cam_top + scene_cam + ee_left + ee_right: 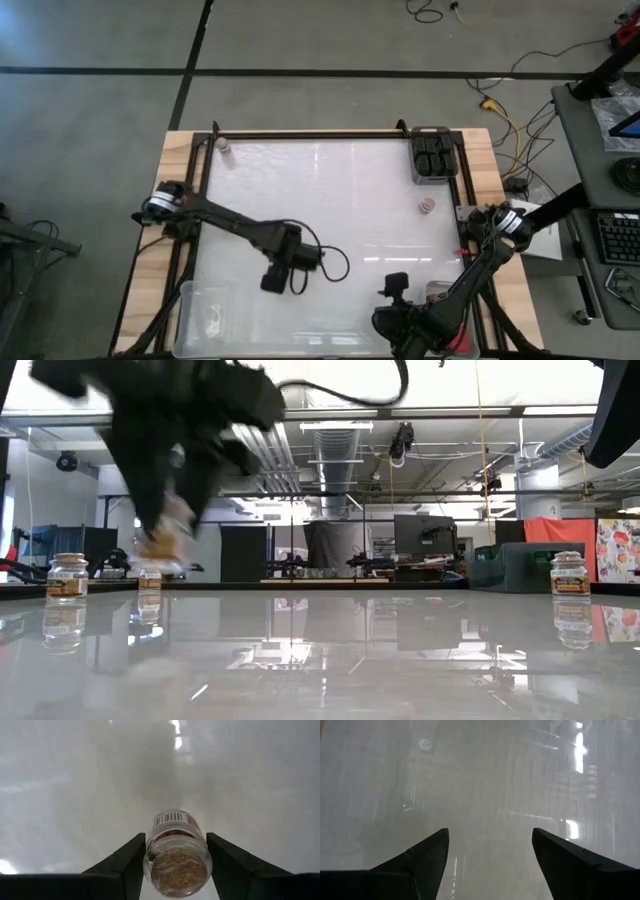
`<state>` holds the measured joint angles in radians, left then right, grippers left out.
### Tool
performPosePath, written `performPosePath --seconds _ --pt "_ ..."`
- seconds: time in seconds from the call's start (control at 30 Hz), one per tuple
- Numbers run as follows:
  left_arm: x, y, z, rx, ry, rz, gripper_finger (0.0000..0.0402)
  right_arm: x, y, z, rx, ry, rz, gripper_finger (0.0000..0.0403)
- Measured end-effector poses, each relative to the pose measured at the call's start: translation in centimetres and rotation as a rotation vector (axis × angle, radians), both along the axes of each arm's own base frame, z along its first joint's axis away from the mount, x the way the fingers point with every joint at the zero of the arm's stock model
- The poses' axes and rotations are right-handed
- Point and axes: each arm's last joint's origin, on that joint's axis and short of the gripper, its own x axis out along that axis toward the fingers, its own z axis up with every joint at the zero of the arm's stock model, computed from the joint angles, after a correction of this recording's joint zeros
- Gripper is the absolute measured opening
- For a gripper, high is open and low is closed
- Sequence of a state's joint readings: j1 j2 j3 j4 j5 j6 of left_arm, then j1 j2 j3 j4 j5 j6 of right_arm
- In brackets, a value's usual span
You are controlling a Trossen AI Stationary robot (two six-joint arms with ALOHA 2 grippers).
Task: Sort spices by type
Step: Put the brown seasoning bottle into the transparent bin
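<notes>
A small round spice jar (176, 851) with a tan granular top and a barcode label sits between the fingers of my left gripper (176, 840), which points down over the table's near-left middle (272, 283). In the low view the jar (162, 545) is blurred and hangs above the tabletop. My right gripper (490, 837) stands open over bare table near the front edge (397, 285), with nothing between its fingers. Another tan-lidded jar (427, 205) stands on the table at the right, and one more jar (225, 147) stands at the far left corner. My left gripper pinches the jar's upper end (150, 857) between its two fingers, one on each side of the round body just below the tan top. The fingers come from above, pointing down. The jar hangs below them, a little tilted and lifted clear of the table.
A dark bin (433, 160) with black compartments stands at the far right. A clear bin (200, 320) lies at the near left, and another (440, 293) at the near right under my right arm. Bare white tabletop lies in the middle.
</notes>
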<state>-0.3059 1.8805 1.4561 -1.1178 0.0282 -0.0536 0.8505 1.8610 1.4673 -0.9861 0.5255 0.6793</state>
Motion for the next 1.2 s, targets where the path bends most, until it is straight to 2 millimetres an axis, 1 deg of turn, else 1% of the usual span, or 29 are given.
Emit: performPosePath --seconds 0.07,0.13,0.3,0.43,0.53,0.7,0.83,0.93,1.07,1.2 --pt "-0.4 -1.3 1.1 -0.036 0.033 0.062 0.0169 0.0 0.0 0.0 -0.005 0.003 0.010 0.0284" --pt "-1.2 -3.0 2.1 -0.061 0.072 0.102 0.0168 0.0 0.0 0.0 -0.010 0.006 0.021 0.0287" --pt "-3.8 -8.4 4.3 -0.066 0.087 0.105 0.0168 -0.1 0.0 0.0 -0.044 0.026 0.087 0.0293" --pt "-6.1 -12.2 5.5 -0.056 0.052 0.133 0.0168 0.0 0.0 0.0 -0.089 0.053 0.176 0.0295" --pt "-8.1 -14.0 5.9 -0.010 0.052 0.209 0.0167 0.1 -0.1 0.0 -0.114 0.067 0.219 0.0290" --pt "-11.3 -15.8 6.2 0.061 0.122 0.333 0.0167 0.5 -0.4 0.0 -0.145 0.085 0.272 0.0279" --pt "-13.2 -16.8 7.0 0.122 0.062 0.358 0.0167 0.9 -0.8 0.0 -0.155 0.093 0.279 0.0270" --pt "-14.4 -17.0 7.3 0.161 0.036 0.363 0.0167 1.2 -1.1 0.0 -0.154 0.093 0.269 0.0265" --pt "-15.6 -17.3 6.7 0.205 0.052 0.335 0.0167 1.3 -1.2 0.0 -0.142 0.085 0.247 0.0259" --pt "-16.6 -16.7 6.1 0.233 0.055 0.370 0.0167 1.5 -1.0 0.0 -0.124 0.064 0.244 0.0254"
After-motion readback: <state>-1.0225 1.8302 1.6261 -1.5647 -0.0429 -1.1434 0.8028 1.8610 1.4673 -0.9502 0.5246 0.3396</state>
